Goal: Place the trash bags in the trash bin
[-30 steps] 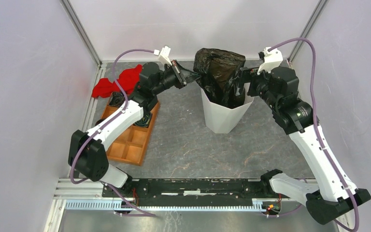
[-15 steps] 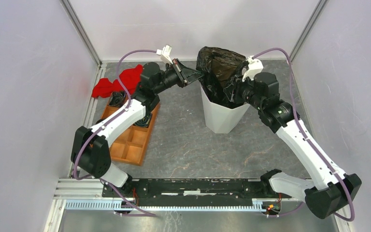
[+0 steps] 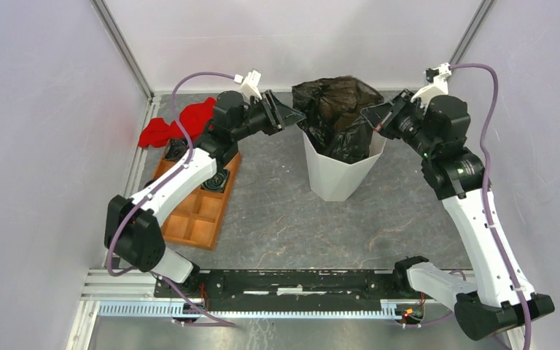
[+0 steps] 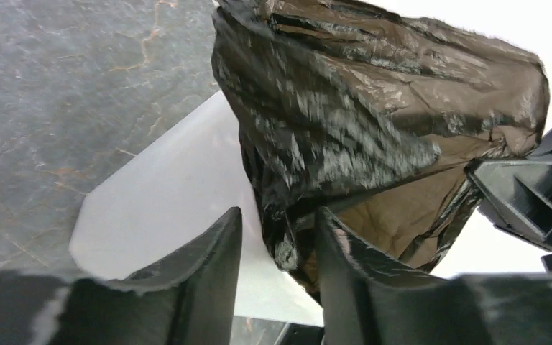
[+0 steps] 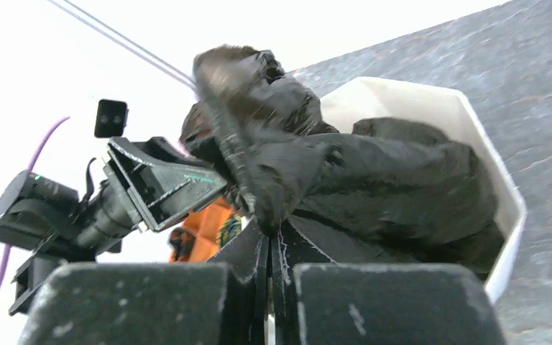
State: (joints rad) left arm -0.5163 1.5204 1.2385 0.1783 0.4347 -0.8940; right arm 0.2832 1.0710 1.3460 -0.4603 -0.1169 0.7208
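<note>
The black glossy trash bag (image 3: 337, 109) bulges out of the top of the white faceted trash bin (image 3: 337, 179), its lower part inside. My left gripper (image 3: 294, 117) is at the bag's left side, open. In the left wrist view a fold of the bag (image 4: 374, 108) hangs in the gap of the gripper (image 4: 279, 233), unclamped, over the bin wall (image 4: 172, 201). My right gripper (image 3: 370, 117) is shut on the bag's right edge. The right wrist view shows the film (image 5: 388, 180) pinched at the gripper's (image 5: 269, 233) tips, above the bin rim (image 5: 507, 194).
An orange compartment tray (image 3: 197, 211) lies left of the bin under my left arm, with a red cloth (image 3: 179, 122) at its far end. Metal frame posts and grey walls close in the back and both sides.
My left gripper has opened and let go of the bag's left edge. My right gripper moved in, shut on the bag's right edge and drew back to the right.
</note>
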